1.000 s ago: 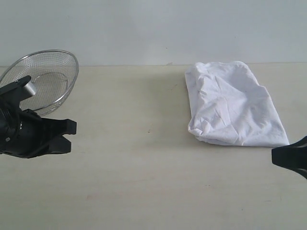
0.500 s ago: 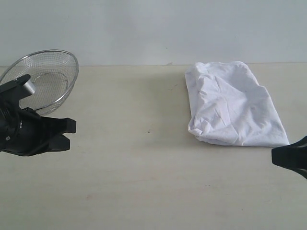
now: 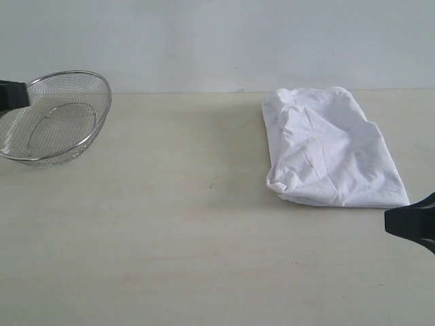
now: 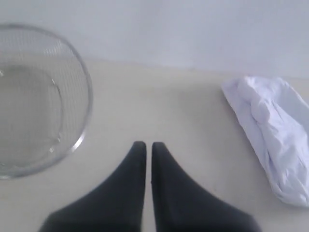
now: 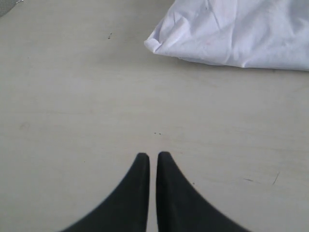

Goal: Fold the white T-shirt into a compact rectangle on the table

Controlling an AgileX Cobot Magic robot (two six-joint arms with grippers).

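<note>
Shirt position: the white T-shirt (image 3: 329, 146) is seen lying wrinkled in a rough oblong on the right rear part of the surface (image 3: 204, 258), touched by neither claw. The left claw (image 4: 145, 145) is held over bare surface, its fingers pressed nearly together with nothing between them, and is pointed between the wire-mesh bowl (image 4: 86, 104) and the shirt (only a dark sliver shows at the exterior view's left edge). The right claw (image 5: 153, 155) is likewise closed and empty. It is held near the shirt's near edge but apart from it, with its tips aimed toward the shirt.
</note>
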